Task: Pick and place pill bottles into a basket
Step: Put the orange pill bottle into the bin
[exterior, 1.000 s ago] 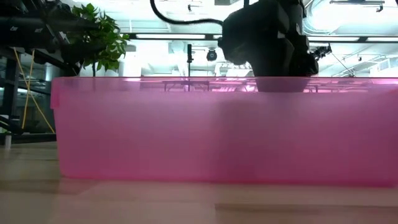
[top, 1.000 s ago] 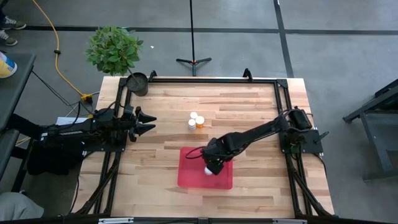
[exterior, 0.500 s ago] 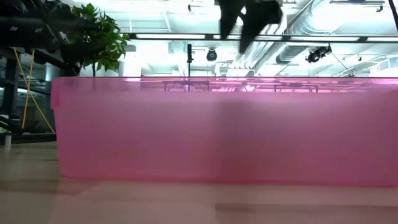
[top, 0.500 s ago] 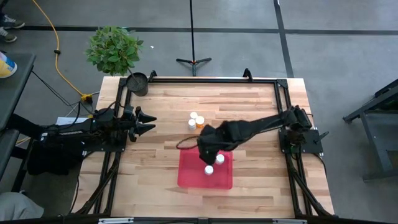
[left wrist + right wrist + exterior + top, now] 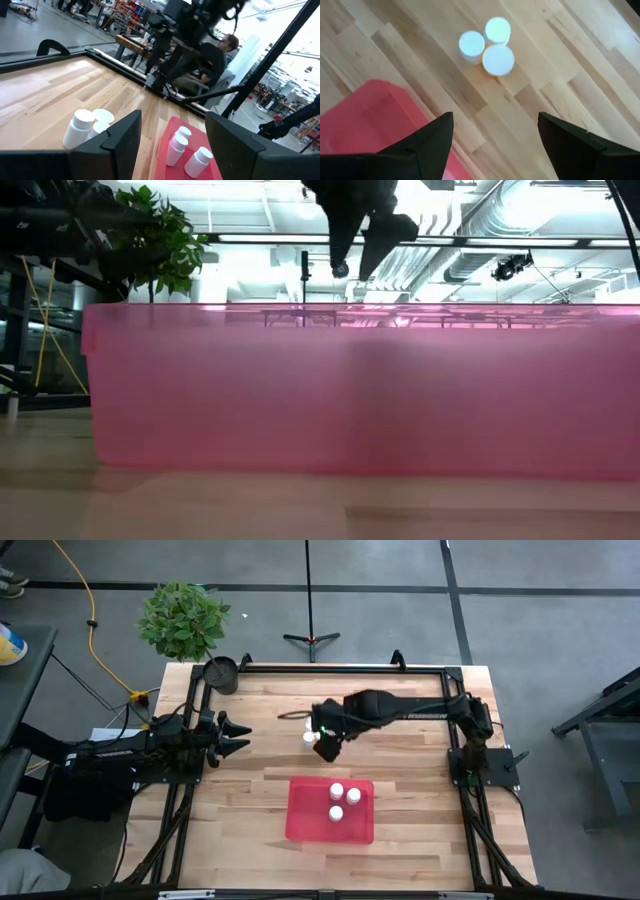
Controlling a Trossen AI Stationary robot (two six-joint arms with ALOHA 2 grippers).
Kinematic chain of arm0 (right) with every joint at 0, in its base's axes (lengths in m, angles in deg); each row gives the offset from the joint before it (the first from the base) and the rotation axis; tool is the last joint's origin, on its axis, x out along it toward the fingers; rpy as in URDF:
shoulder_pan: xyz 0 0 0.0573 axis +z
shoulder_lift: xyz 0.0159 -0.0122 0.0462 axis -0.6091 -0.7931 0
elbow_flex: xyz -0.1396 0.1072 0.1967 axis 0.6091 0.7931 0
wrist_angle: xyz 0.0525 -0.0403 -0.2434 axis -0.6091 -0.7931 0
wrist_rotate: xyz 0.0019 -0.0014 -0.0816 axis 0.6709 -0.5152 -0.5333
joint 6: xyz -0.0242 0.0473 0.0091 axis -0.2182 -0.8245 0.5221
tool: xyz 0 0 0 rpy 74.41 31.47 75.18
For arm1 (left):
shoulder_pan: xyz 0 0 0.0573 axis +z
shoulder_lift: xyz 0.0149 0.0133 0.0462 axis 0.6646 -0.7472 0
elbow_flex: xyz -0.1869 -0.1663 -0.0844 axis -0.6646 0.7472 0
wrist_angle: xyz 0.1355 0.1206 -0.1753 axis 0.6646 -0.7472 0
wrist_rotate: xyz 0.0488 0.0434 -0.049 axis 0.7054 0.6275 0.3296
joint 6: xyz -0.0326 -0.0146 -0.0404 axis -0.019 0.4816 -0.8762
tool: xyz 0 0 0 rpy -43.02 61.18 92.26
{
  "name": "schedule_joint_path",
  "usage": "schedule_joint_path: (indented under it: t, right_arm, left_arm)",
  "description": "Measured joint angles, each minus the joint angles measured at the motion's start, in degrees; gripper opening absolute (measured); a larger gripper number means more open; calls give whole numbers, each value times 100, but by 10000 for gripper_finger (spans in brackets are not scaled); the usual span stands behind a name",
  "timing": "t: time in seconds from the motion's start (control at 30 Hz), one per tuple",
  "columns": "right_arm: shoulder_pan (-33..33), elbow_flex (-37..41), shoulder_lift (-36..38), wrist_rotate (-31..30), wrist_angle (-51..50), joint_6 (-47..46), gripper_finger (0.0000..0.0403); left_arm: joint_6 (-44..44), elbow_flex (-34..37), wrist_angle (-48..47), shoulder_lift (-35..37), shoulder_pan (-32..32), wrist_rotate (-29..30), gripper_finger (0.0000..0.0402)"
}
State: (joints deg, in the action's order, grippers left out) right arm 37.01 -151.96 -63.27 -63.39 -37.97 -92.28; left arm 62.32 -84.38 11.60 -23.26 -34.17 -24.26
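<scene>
The red tray lies on the table near its near edge; its wall fills the low view. Three white pill bottles stand upright in it. Three more bottles stand close together on the wood beyond the tray, one with an orange body. In the high view only parts of these bottles show beside my right gripper. That gripper is open and empty, and hangs above the table just beside them. My left gripper is open and empty at the table's left side.
A small dark round pot stands at the table's far left corner, with a leafy plant growing in it. A black frame runs along the table's edges. Bare wood lies between the tray and the right edge.
My right gripper has risen out of the red tray and gone toward the table's far edge, ending above the bottles on the wood. Three bottles now show standing in the tray where the gripper was.
</scene>
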Motion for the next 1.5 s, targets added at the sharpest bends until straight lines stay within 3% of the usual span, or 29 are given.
schedule_joint_path:
  t: [0.47,0.73,1.0,1.5]
  right_arm:
    - [-614,-4,-485,1492,464,1341,283]
    - [-782,-2,-935,1798,381,1854,337]
    - [-934,-2,-1008,1706,488,2433,386]
    - [-1077,-2,-1044,1191,1070,3440,390]
  left_arm:
    - [-3,0,42,-1,1,-4,253]
    - [-16,0,77,0,0,-7,253]
    - [-19,0,78,0,0,-10,253]
    - [-21,0,76,-2,1,-13,253]
